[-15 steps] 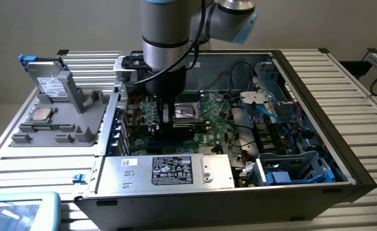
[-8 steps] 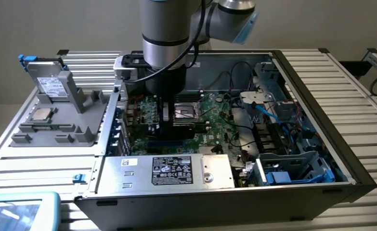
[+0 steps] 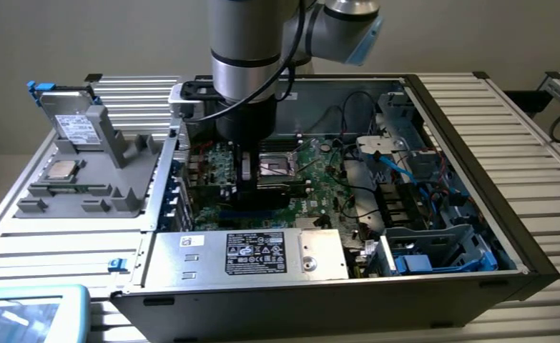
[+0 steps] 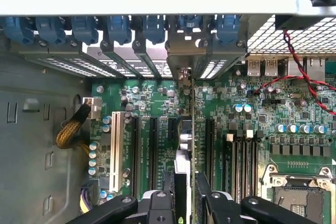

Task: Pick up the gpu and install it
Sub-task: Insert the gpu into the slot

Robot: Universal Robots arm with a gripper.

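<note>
The gpu [image 4: 185, 145] shows edge-on in the wrist view. It stands upright over the expansion slots [image 4: 152, 150] of the green motherboard [image 4: 262, 108], and its silver bracket end [image 4: 181, 74] reaches the case's rear slot openings. My gripper [image 4: 185, 184] is shut on the card, with one black finger [image 4: 157, 203] on each side. In the exterior view the arm reaches down into the open computer case [image 3: 470, 179]. There my gripper [image 3: 251, 187] sits low over the motherboard [image 3: 327, 179], and the gpu's dark face [image 3: 220, 166] is beside it. Whether the card sits fully in a slot, I cannot tell.
Blue latches [image 4: 121, 27] line the rear wall. The processor socket [image 4: 299, 192] lies close by, with red wires [image 4: 304, 72] and a yellow-black cable bundle [image 4: 71, 129]. A silver power supply lies along the case's near edge. Outside, a grey fixture [image 3: 99, 164] holds a processor chip [image 3: 62, 169].
</note>
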